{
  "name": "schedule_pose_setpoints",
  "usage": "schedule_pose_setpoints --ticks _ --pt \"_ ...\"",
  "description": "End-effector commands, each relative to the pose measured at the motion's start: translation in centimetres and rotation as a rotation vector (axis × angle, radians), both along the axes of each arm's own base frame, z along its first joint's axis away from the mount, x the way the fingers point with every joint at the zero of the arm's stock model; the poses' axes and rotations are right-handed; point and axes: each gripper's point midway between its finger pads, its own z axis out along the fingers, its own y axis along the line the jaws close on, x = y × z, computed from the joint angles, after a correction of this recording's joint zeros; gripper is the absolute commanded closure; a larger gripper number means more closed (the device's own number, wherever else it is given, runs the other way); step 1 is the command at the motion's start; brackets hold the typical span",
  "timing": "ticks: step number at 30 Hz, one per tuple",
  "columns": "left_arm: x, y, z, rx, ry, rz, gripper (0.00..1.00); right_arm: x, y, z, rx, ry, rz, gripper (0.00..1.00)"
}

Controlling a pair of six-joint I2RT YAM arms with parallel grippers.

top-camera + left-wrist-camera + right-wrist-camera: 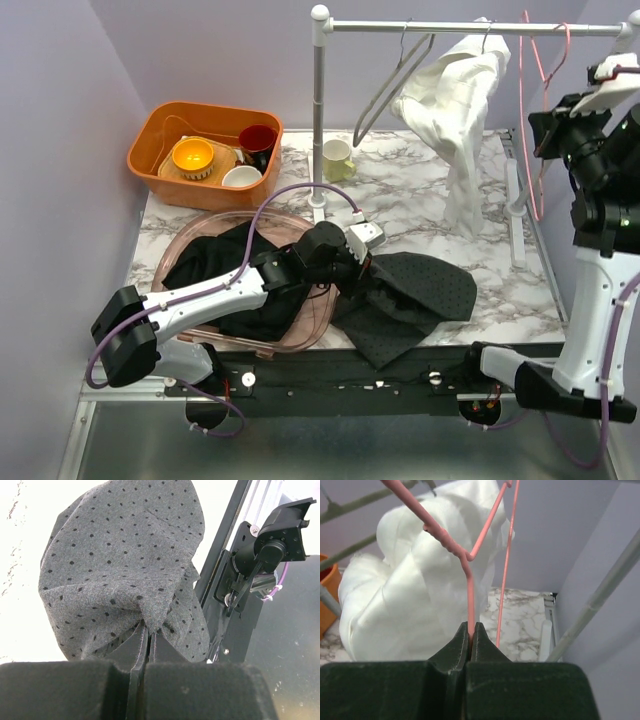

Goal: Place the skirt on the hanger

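Left pincer (148, 630): shut tight on a gathered fold of the grey dotted skirt (125, 565), the rest of which spreads ahead of its tips on the bench (420, 190). Right pincer (471, 630): shut on the wire of the pink hanger (469, 595), which rises directly above its tips. Step judged: skirt grasped, not yet raised; the next move calls for taking the hanger off the rack and bringing it down to the skirt in the left pincer.
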Motion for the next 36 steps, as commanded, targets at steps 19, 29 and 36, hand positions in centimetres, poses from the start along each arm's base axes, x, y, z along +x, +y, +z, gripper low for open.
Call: schedule_pose_setpoints --ticks 19,29,36 --pt "3.9 2.4 0.1 0.057 0.094 0.202 1.0 -24.0 7.2 -11.6 -0.325 -0.023 0.27 0.99" --pt "7.9 1.3 0.0 0.016 0.177 0.261 1.0 -27.9 13.5 -13.7 -0.283 0.013 0.7 0.99" --pt "8.8 1.6 0.1 0.015 0.173 0.263 1.0 -25.9 14.0 -19.3 -0.204 0.2 0.865 0.99"
